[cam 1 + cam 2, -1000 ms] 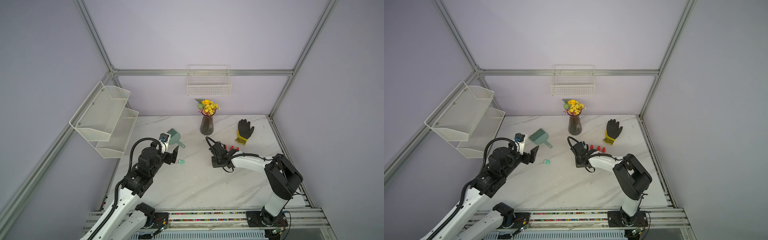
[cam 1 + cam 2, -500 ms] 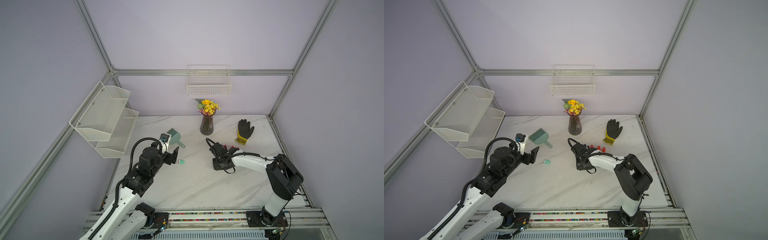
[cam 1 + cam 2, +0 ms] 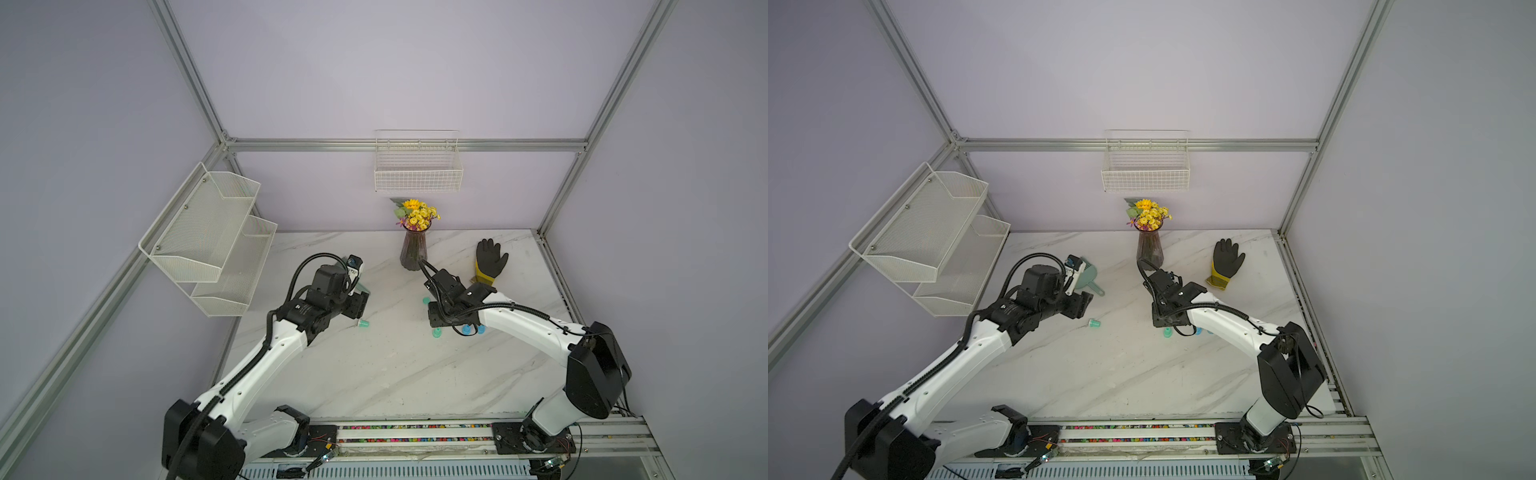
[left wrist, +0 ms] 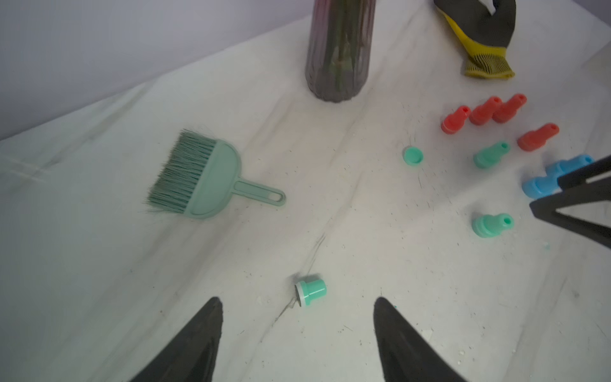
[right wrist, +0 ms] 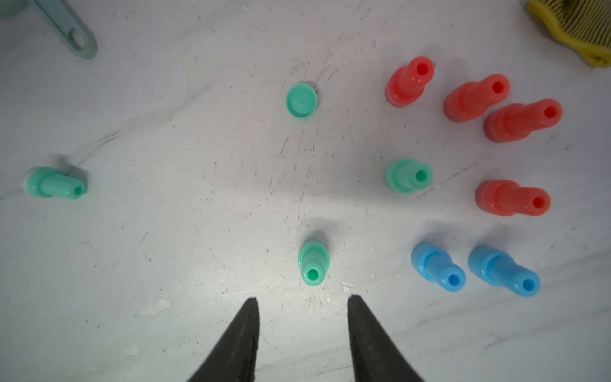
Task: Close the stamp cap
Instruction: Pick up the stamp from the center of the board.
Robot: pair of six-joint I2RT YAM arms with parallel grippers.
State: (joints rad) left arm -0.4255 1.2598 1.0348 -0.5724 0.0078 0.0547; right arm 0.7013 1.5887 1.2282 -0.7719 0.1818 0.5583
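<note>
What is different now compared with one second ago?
The right gripper has opened and pulled away slightly, leaving the upright green stamp standing free before its jaws. The left gripper stays open near the lying green stamp; loose cap, brush, vase, glove unmoved.

Lilac walls [image 3: 374, 62], aluminium frame [image 3: 407, 145], white wire basket [image 3: 417, 176], mesh shelves [image 3: 208, 232], marble tabletop [image 3: 395, 374].

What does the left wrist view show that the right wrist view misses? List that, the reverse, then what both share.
Only the left wrist view: the vase, the brush's bristles, the open left gripper. Only the right wrist view: both blue stamps unblocked. Both: the open right gripper's tips, the loose green cap, the tipped green stamp, two standing green stamps, four red stamps, the glove cuff, the brush handle.
</note>
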